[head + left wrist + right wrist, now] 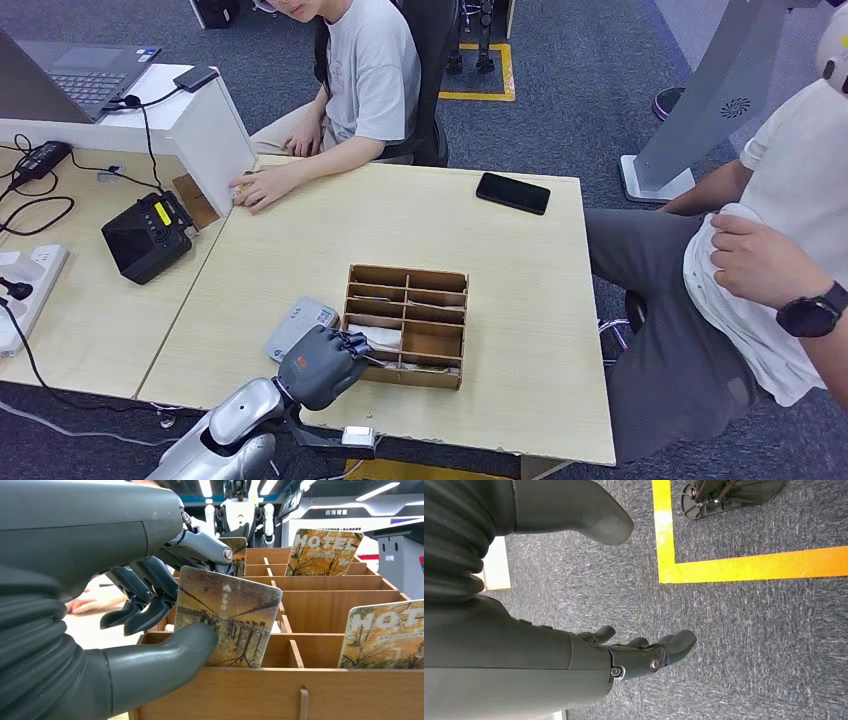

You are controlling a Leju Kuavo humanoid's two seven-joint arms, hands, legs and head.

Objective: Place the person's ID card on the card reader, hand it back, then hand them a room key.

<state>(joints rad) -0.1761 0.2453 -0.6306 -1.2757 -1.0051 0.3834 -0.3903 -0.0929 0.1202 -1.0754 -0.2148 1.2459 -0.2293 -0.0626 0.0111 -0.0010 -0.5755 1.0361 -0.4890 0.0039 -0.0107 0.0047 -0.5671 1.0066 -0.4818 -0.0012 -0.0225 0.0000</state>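
Note:
My left hand (320, 366) reaches into the near left corner of the wooden divided box (432, 342) on the table. In the left wrist view its thumb (165, 662) and a finger pinch a room key card (231, 617) with a yellow landscape print, tilted above a front compartment. Three other key cards (324, 552) (387, 635) stand in the box. The grey card reader (295, 325) lies flat just left of the box. A person's hand (262, 187) rests on the table's far left edge. My right hand (644, 655) hangs over the carpet, fingers apart, holding nothing.
A black phone (512, 193) lies at the table's far right. A second person sits close at the right, arm (775, 270) near the table edge. A black controller (148, 236), cables and a laptop (85, 75) sit on the desk to the left.

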